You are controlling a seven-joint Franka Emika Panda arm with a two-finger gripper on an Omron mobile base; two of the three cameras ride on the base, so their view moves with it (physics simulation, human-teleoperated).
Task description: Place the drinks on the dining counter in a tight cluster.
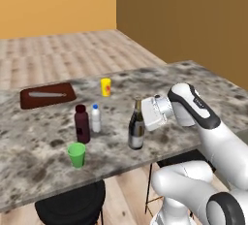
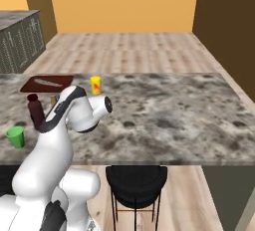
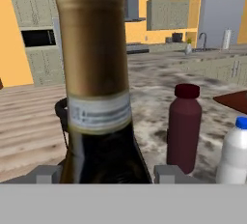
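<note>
Three drinks: all stand upright on the dining counter (image 1: 203, 81), a grey-brown marbled stone top.
Claw: the gripper (image 1: 145, 114) is held level at the neck of the wine bottle (image 1: 136, 128); in the hand view its two finger tips (image 3: 47, 174) stand wide, one on each side of the bottle's shoulder, and whether they press the glass I cannot tell.
Wine bottle: dark, gold foil on the neck, pale label; directly ahead of the claw, between its fingers, base on the stone near the counter's front edge.
Maroon bottle (image 1: 82, 123): tall and slim, matching cap; beyond the wine bottle from the claw, well apart from it.
Water bottle (image 1: 96, 118): white, blue cap; just beside the maroon bottle, slightly farther back on the counter.
Green cup (image 1: 76, 154): past the maroon bottle from the claw, toward the front edge.
Yellow cup (image 1: 105, 87): farther back on the counter, apart from the claw.
Cutting board (image 1: 47, 95): dark red, a knife (image 1: 47, 94) lying on it, at the far back corner from the claw.
Bar stools (image 2: 136, 181): black, tucked under the counter's front edge.
</note>
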